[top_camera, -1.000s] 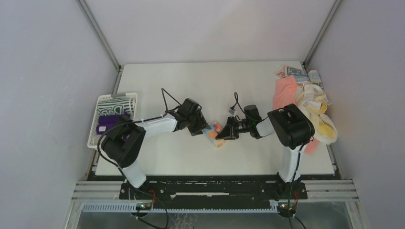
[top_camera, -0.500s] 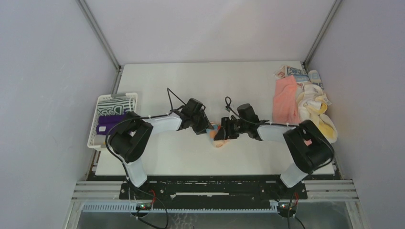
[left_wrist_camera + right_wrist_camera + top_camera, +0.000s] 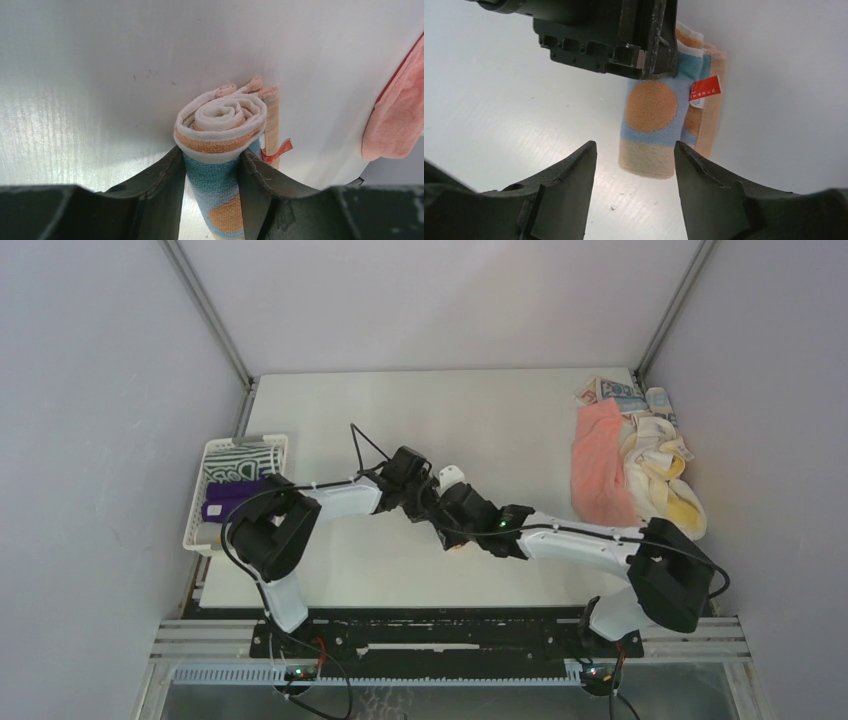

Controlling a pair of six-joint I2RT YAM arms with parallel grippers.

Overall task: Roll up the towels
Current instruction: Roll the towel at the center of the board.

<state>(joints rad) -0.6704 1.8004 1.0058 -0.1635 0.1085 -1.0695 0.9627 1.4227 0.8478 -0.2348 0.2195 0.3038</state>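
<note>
A light-blue towel with orange patches (image 3: 220, 125) lies rolled on the white table, a red tag (image 3: 705, 90) at its side. My left gripper (image 3: 212, 160) is shut on this roll, one finger pressed to each side. In the right wrist view the same roll (image 3: 651, 125) lies just past the tips of my right gripper (image 3: 635, 150), which stands open and holds nothing. From above, the left gripper (image 3: 420, 502) and right gripper (image 3: 458, 508) meet at mid-table and hide most of the roll.
At the right edge lie loose towels in a pile: salmon-pink (image 3: 598, 465), cream-yellow (image 3: 665, 485), blue-printed (image 3: 620, 392). A white slotted basket (image 3: 193, 515) at the left holds a striped towel (image 3: 240, 458) and purple rolls (image 3: 228, 506).
My right gripper has opened and let go of the rolled towel, and it has risen a little higher above the table. My left gripper has closed on the roll.
</note>
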